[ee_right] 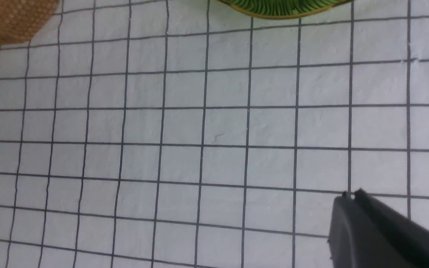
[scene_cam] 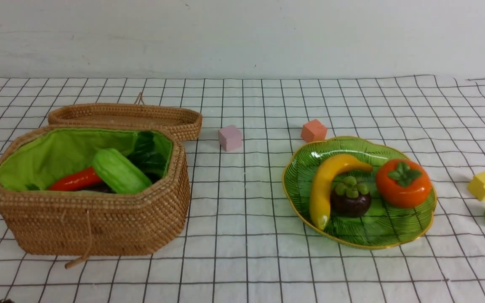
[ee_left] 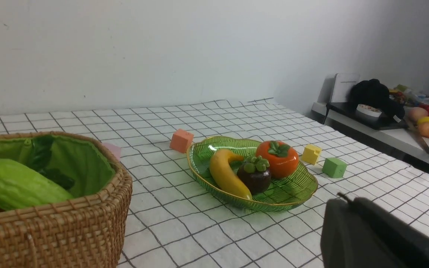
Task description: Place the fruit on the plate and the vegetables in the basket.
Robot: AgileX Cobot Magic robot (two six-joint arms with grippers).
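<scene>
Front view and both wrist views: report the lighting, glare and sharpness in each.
Front view: soft even light, faint shadows, small highlights on the persimmon and banana, all sharp. Left wrist view: bright glare on the plate rim, the near left hand dark and blurred. Right wrist view: flat light on the cloth, the right hand soft-edged.

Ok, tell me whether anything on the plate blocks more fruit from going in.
Nothing visible left to place: banana, mangosteen and persimmon already lie on the plate.
</scene>
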